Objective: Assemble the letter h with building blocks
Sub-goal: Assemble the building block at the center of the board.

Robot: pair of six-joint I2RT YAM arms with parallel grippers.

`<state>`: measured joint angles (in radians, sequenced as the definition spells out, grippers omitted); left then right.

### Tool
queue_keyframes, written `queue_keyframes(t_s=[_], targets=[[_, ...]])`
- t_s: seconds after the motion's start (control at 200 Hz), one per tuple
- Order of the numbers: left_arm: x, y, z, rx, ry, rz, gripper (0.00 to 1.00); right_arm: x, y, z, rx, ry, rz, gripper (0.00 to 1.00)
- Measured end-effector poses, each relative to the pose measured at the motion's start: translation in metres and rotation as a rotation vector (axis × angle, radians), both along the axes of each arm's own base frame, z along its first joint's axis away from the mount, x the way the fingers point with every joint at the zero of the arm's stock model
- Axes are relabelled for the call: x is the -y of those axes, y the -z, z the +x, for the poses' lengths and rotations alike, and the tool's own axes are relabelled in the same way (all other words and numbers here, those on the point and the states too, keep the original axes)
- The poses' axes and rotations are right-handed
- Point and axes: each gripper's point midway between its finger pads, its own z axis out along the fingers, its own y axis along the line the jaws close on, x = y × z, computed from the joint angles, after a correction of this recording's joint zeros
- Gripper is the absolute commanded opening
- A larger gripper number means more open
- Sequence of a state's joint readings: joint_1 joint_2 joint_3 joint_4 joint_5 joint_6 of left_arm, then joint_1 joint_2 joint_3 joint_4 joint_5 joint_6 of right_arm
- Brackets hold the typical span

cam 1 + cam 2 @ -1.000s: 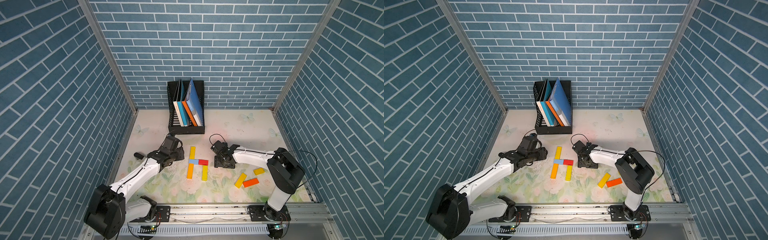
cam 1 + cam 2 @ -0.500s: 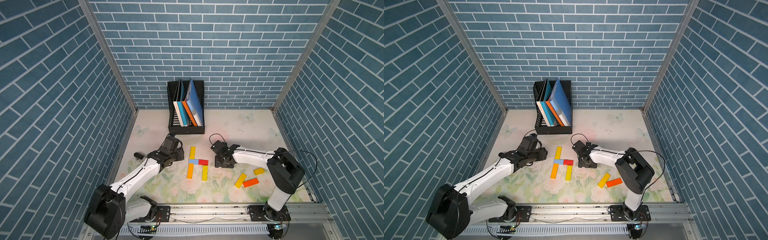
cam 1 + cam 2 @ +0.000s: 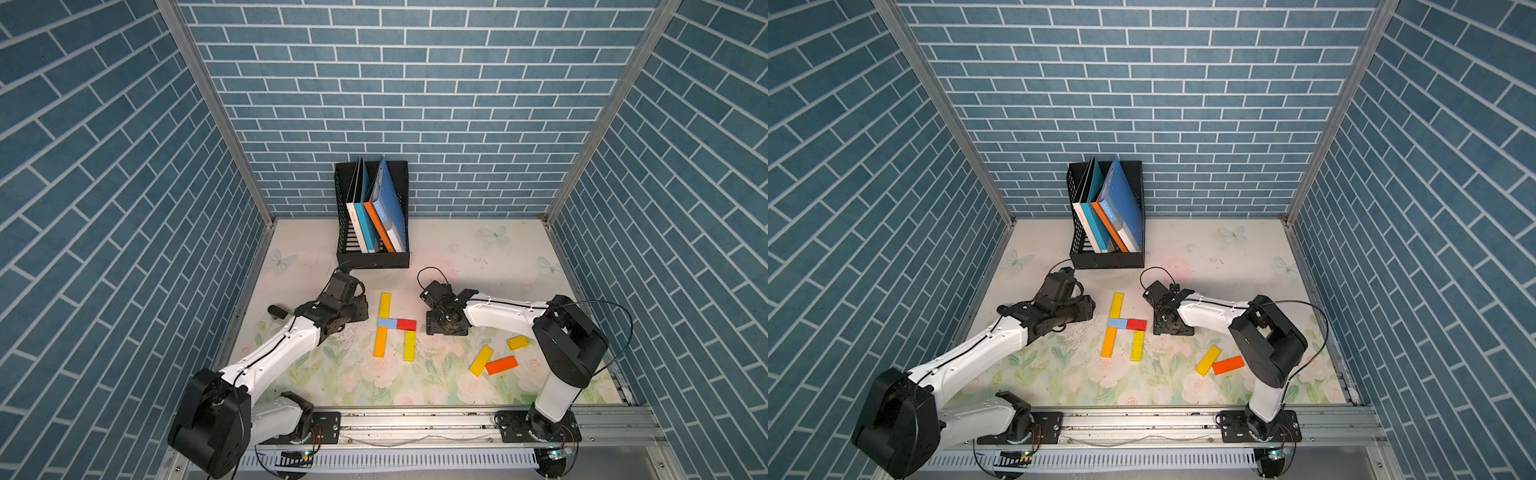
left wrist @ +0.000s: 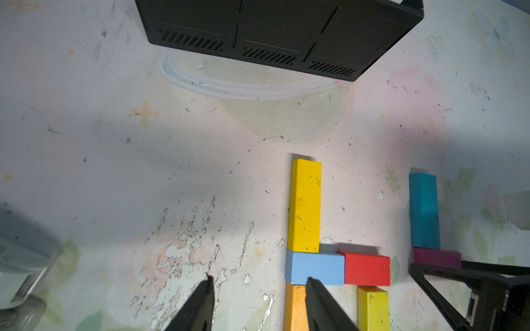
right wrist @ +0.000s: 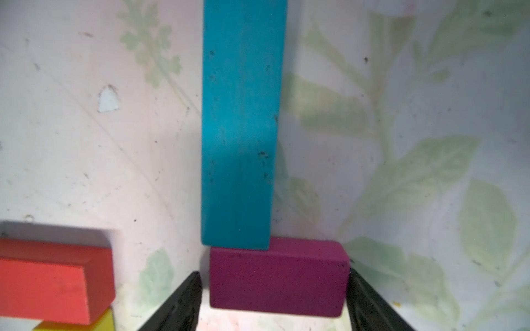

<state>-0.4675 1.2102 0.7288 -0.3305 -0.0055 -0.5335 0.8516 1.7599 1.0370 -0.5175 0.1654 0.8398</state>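
The letter h lies flat mid-table in both top views: a long yellow block [image 3: 385, 306], a light blue block [image 3: 386, 323], a red block [image 3: 406, 324], an orange block [image 3: 380, 341] and a yellow leg [image 3: 409, 345]. My left gripper [image 4: 259, 282] is open and empty just left of the stem, one fingertip [image 4: 312, 286] over the light blue block [image 4: 315, 268]. My right gripper [image 5: 274, 289] is open and straddles a magenta block [image 5: 278, 278], which touches the end of a teal block [image 5: 241, 129]. From above, the right gripper [image 3: 446, 328] hides both of those blocks.
Three loose building blocks lie front right: a long yellow one [image 3: 481, 360], an orange-red one [image 3: 502, 365] and a short yellow one [image 3: 518, 342]. A black file holder [image 3: 372, 259] with upright books stands at the back. Brick walls close in three sides.
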Motion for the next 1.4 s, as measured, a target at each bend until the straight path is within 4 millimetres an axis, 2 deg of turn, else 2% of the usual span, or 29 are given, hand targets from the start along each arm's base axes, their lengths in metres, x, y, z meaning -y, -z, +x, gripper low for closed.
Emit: queue_keyframes(t_s=[0.55, 0.95, 1.4], targets=[[0.0, 0.0, 0.0, 0.0, 0.001, 0.0, 0.56, -0.001, 0.001, 0.001, 0.0, -0.006, -0.005, 0.65], [0.0, 0.0, 0.0, 0.0, 0.001, 0.0, 0.56, -0.004, 0.001, 0.001, -0.001, -0.004, -0.001, 0.63], [0.001, 0.0, 0.0, 0.0, 0.005, 0.0, 0.56, -0.011, -0.001, 0.003, -0.004, 0.007, 0.022, 0.86]])
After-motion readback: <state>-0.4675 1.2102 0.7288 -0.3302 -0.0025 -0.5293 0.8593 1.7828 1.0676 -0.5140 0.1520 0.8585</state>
